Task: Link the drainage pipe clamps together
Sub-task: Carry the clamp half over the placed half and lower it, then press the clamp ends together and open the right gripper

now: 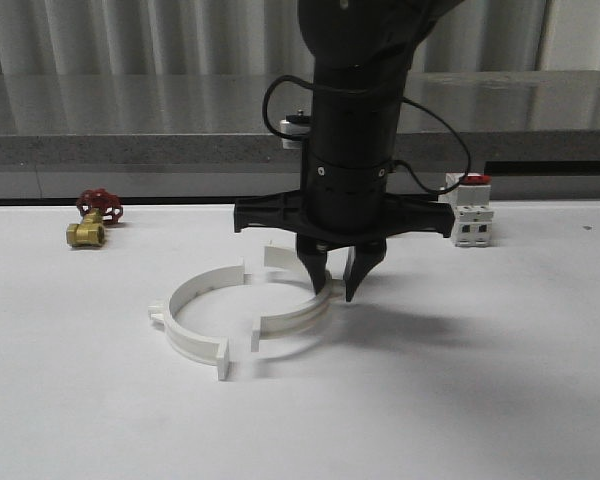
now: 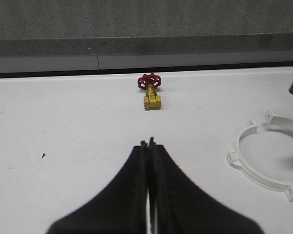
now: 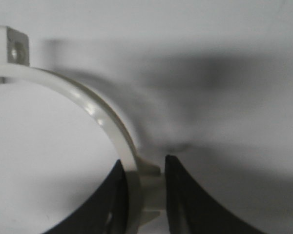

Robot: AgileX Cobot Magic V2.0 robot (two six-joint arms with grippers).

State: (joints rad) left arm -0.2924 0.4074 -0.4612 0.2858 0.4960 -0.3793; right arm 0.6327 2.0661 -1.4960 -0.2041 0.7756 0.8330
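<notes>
Beside the left clamp (image 1: 195,315), the right gripper (image 1: 336,283) straddles the right clamp (image 1: 292,318), jaws apart. Close squarely, then slide flanges flush. Left gripper (image 2: 148,143): jaws together.

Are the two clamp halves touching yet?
Apart. The front view shows bare table between the flange ends of the left clamp half and the right clamp half, at the near and far ends alike.

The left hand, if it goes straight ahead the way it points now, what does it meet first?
Most likely the brass valve with the red handwheel. It lies ahead of the shut left hand on the white table. Depth is unclear, so the hand might pass over it.
</notes>
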